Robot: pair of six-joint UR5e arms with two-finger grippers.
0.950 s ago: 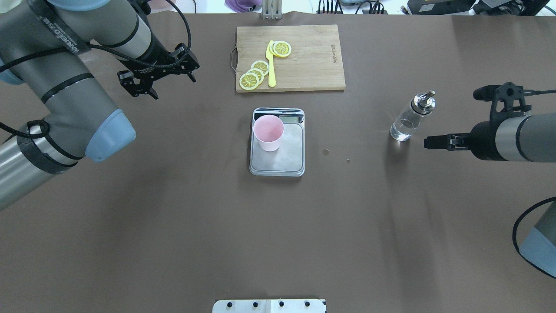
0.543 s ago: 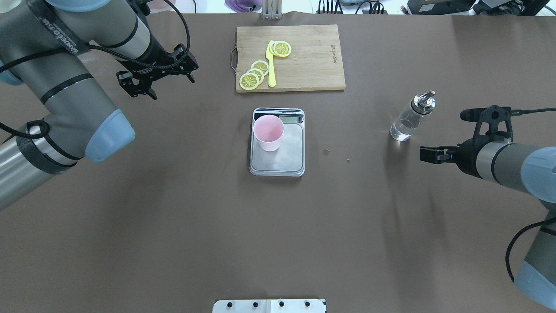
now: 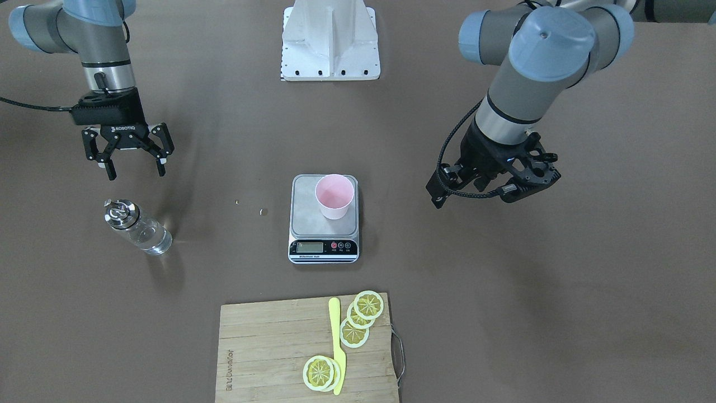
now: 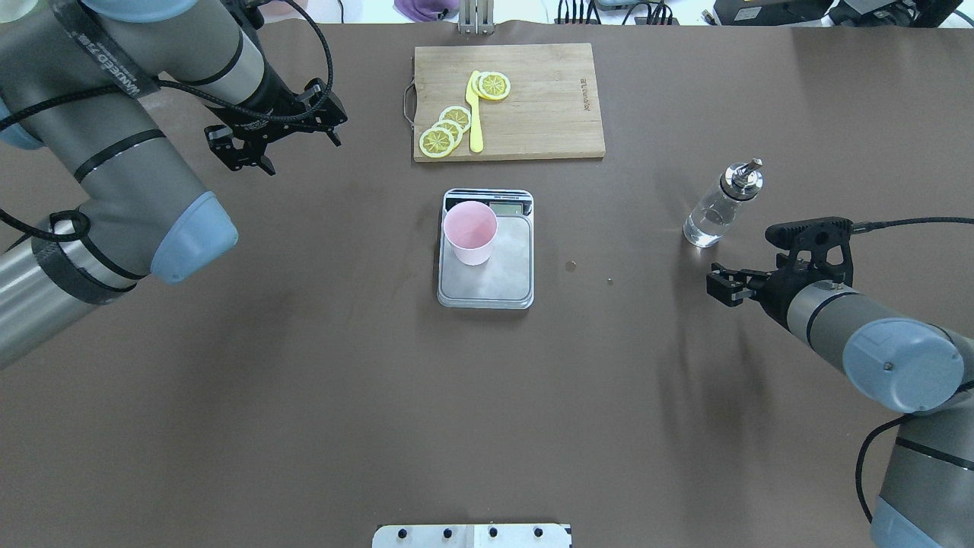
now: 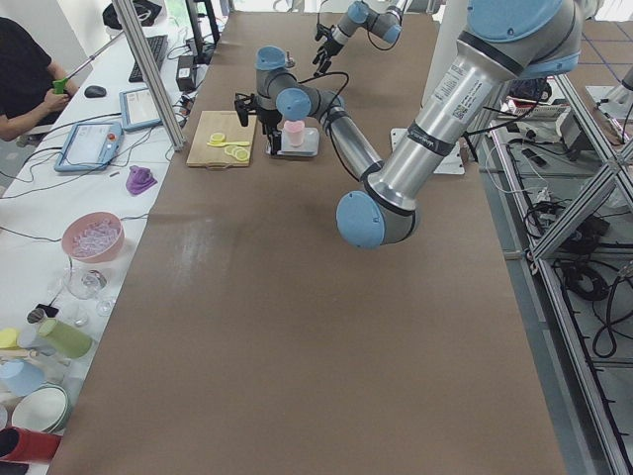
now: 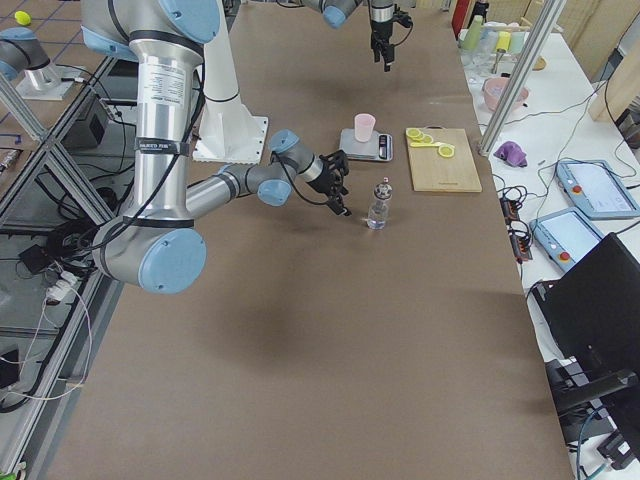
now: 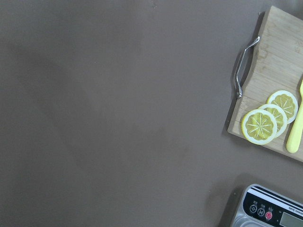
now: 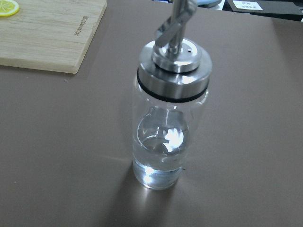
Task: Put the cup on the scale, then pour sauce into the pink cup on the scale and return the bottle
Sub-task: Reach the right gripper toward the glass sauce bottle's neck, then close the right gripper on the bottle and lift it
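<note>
Wide brown table, both arms up over it. The left gripper hangs near the cutting board, jaws apart, holding nothing, well away from the action. Mid-table sits the scale, and the cup is upright on its platform, toward the display end, so that part looks done.

Now it's the bottle. It stands upright on the table, well to the right of the scale. The right gripper sits just beside it with fingers spread wide and nothing between them.

The grasp wants care: come in level, straddle the glass body below the metal collar, centre it, then close squarely. Smooth round glass could slip or twist if pinched off-centre. A nudge before closing could tip it.

Up close, it's a clear glass cylinder with a shiny silver cap ringed in black and an angled spout on top. The colourless sauce seems to sit low in it.
</note>
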